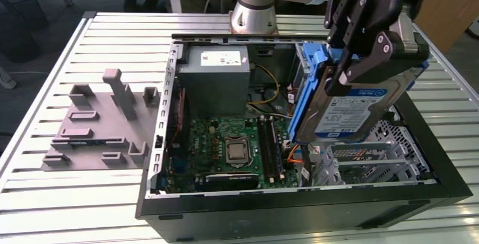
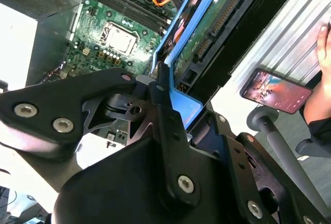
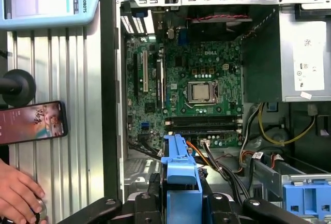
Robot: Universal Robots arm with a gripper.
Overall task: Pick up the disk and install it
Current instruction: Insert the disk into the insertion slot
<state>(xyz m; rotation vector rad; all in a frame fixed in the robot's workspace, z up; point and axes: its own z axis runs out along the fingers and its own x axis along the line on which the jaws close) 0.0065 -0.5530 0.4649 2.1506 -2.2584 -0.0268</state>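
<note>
In the exterior view the gripper (image 1: 372, 64) hides the top of the disk (image 1: 351, 109) and the arm (image 1: 254, 3) is cut off. A hand (image 3: 18, 198) leaves the first wrist view.

The disk (image 1: 350, 111) hangs over the open computer case (image 1: 299, 213), above the part of the case at the exterior view's right. It is a flat silver drive with a white-and-blue label, framed by a blue plastic bracket along its edges. It stands on edge, nearly upright and a little tilted, with its lower end down at the case's opening. Whether it touches anything inside I cannot tell. The gripper (image 1: 365, 67) clamps its upper end. In the second wrist view the disk (image 2: 207, 25) shows its green circuit-board face above the case's interior.
</note>
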